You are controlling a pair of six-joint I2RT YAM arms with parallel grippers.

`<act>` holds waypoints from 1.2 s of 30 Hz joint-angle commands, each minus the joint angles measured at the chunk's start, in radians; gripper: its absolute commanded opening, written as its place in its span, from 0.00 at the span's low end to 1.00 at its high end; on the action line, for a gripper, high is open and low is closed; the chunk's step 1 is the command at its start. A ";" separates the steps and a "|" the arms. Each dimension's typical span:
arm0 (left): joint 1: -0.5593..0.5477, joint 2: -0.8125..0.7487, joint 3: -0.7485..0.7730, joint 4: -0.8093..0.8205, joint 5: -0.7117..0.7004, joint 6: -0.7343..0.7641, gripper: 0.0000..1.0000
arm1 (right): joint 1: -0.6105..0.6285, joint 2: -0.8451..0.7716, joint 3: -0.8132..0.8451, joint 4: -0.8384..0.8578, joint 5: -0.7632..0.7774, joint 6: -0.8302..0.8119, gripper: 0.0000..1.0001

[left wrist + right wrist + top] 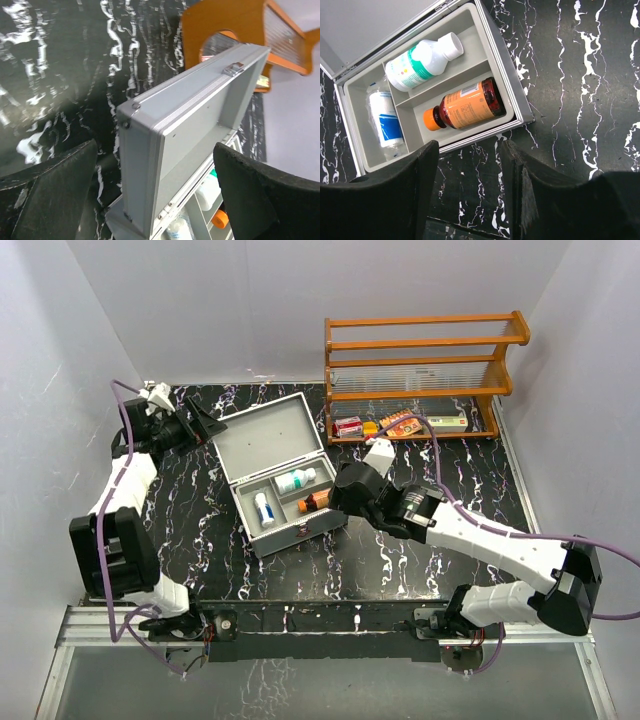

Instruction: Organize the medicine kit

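The medicine kit (268, 440) is a silver-grey metal case standing open left of the table's middle, its lid raised. Its tray holds a white bottle with a green label (420, 62), an amber bottle with an orange cap (470, 104) and a wrapped white-and-blue roll (386, 122). My left gripper (155, 200) is wide open at the lid's left end. The lid's edge (145, 165) stands between the fingers without touching either. My right gripper (470, 170) is open and empty over bare table, just off the kit's rim (506, 65) by the amber bottle.
A wooden rack (420, 370) stands at the back right, close behind the kit. Several small medicine boxes (400, 425) lie on its bottom shelf. The black marbled table (470, 470) ends at white walls on the left, back and right.
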 commanded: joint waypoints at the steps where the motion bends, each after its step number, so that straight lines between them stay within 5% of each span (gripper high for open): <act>1: 0.007 0.085 0.021 0.181 0.257 -0.039 0.98 | -0.004 -0.041 -0.003 0.053 0.012 0.022 0.51; 10: 0.007 0.097 0.017 0.379 0.512 -0.102 0.89 | -0.004 -0.086 -0.025 0.049 0.014 0.036 0.51; 14: 0.007 0.022 0.010 0.299 0.571 0.017 0.89 | -0.004 -0.090 -0.020 0.038 0.022 0.035 0.51; 36: -0.036 -0.491 -0.176 0.044 0.403 0.053 0.99 | -0.005 -0.096 0.043 -0.002 0.041 0.023 0.52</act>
